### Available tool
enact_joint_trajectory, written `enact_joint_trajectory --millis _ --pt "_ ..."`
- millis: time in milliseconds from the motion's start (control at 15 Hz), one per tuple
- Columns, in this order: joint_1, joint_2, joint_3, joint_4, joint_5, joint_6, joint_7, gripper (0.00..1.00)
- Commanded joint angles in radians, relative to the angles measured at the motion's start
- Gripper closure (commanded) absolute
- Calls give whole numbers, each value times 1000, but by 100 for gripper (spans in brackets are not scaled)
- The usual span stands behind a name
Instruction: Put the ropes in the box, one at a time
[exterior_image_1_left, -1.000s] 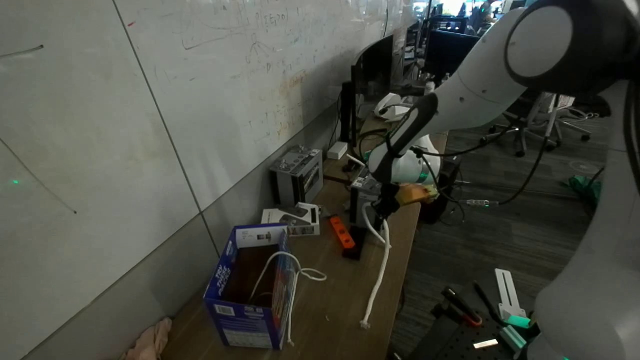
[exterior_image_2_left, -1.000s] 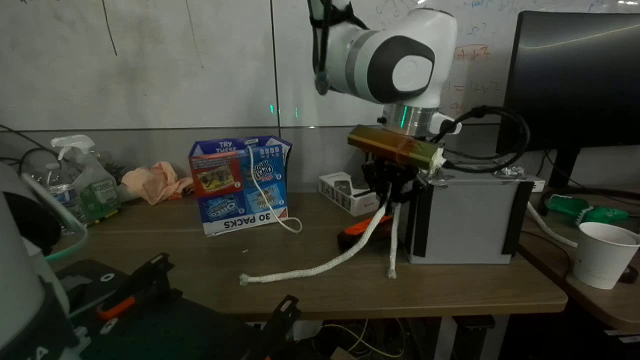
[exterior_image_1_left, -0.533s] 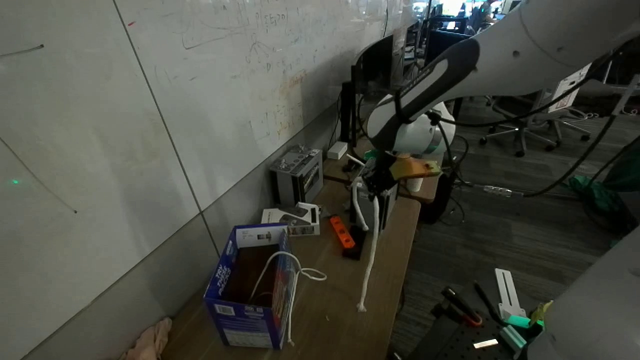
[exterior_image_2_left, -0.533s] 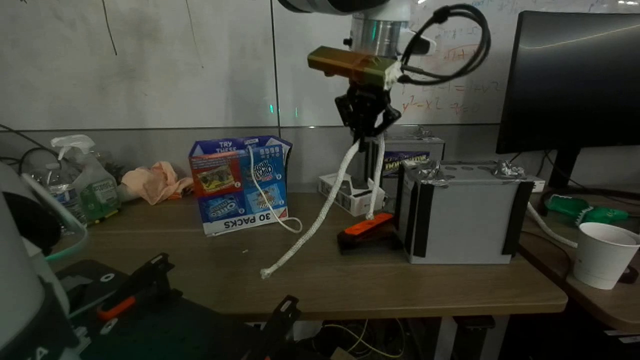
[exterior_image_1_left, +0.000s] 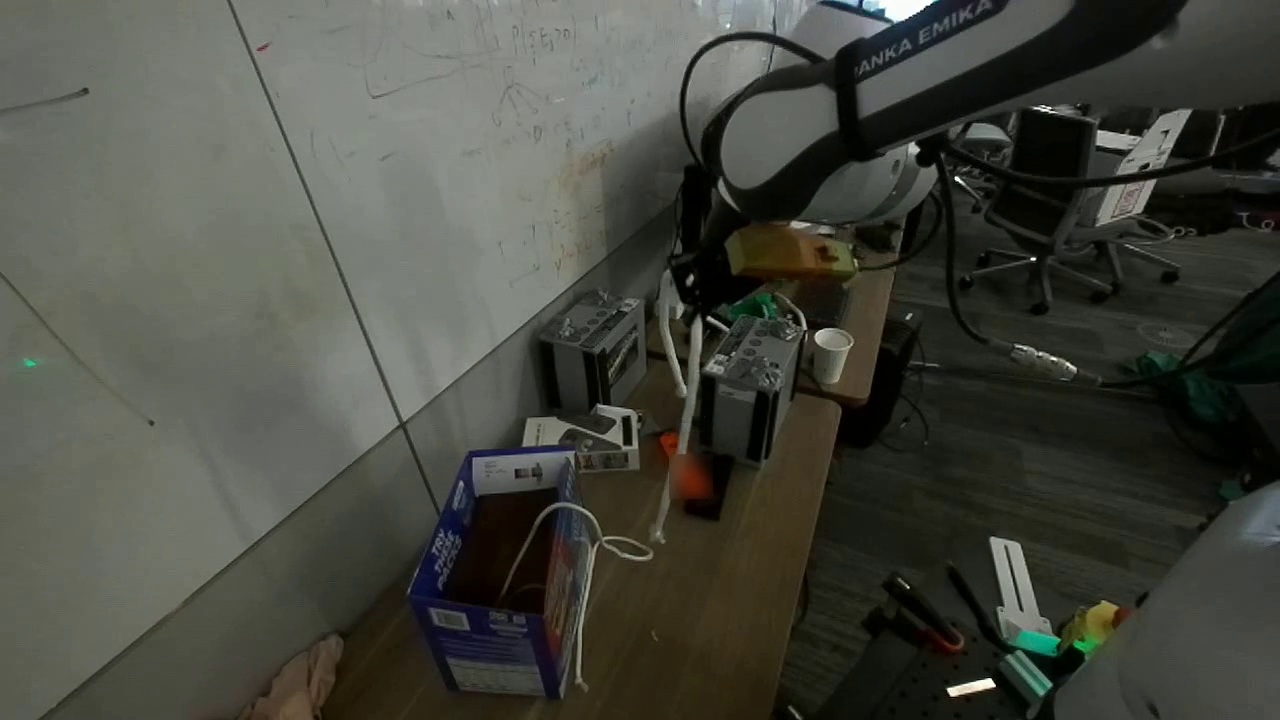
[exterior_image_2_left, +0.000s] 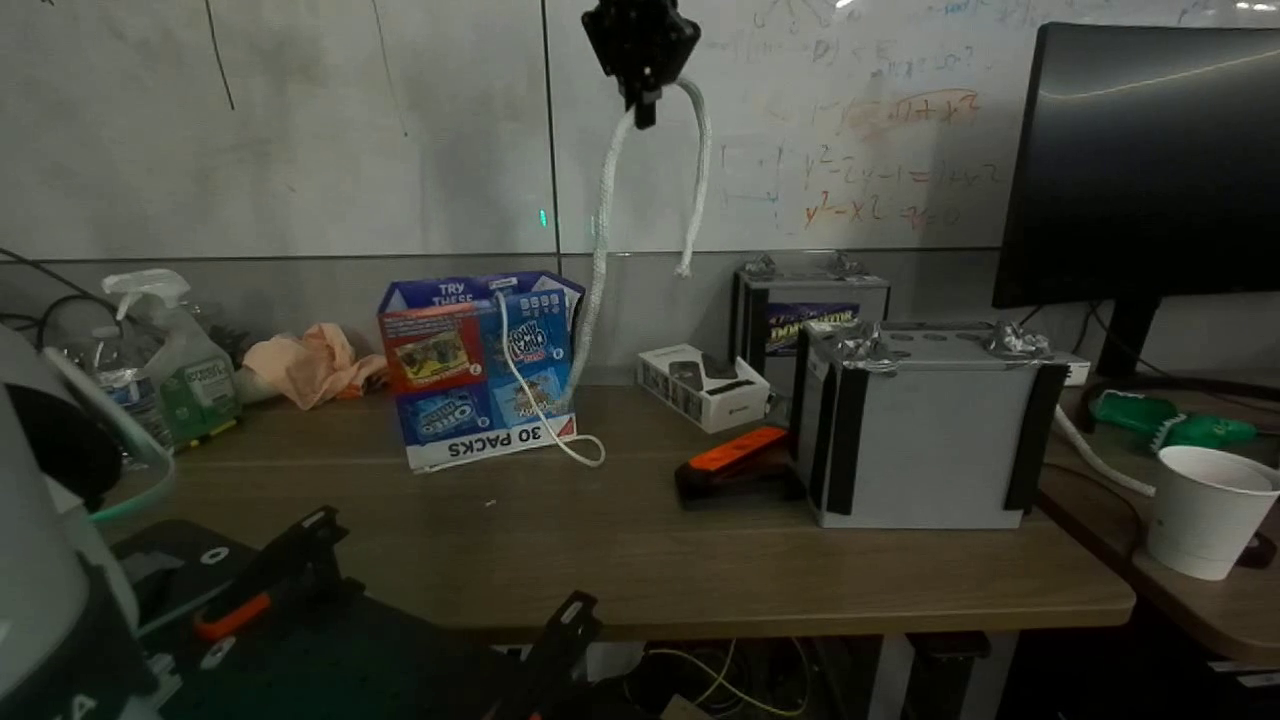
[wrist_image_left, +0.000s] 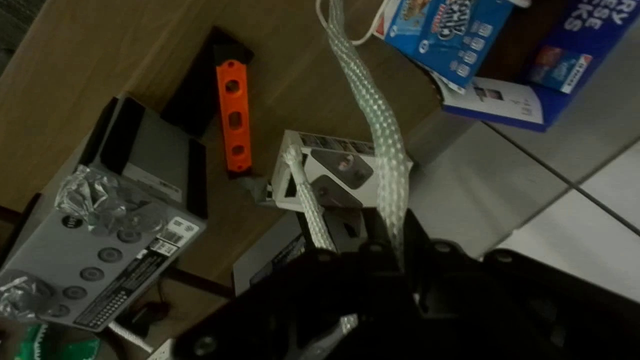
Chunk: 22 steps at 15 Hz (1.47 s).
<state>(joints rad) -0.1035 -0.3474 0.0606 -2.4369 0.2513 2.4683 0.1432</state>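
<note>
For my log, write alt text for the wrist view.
The dark tool at the bottom grips a white rope, one length running to the top edge, a shorter end hanging before a white carton. An open blue box stands at upper right. In the left half are a foil-topped grey unit and an orange piece with holes.

The gripper (exterior_image_2_left: 642, 114) is higher than a second ago and, in an exterior view, farther over toward the box (exterior_image_2_left: 470, 375). The held rope (exterior_image_2_left: 605, 200) hangs higher, its short end now well above the table (exterior_image_2_left: 700, 570), its long end overlapping the box's edge.
</note>
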Motion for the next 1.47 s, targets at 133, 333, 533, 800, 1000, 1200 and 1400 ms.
enact_joint_trajectory --millis 133,333,533,800,1000,1200,1400 --pt "54 -13 72 157 -60 -43 246 97" --pt "66 3 130 220 -98 -45 368 97" --pt "67 18 197 260 -160 -46 489 97" --pt "80 30 269 307 -261 -64 639 97" --pt "89 8 311 321 -343 -78 747 97" --pt "105 2 335 339 -397 -95 825 97" --pt "124 8 343 337 -426 -113 861 97"
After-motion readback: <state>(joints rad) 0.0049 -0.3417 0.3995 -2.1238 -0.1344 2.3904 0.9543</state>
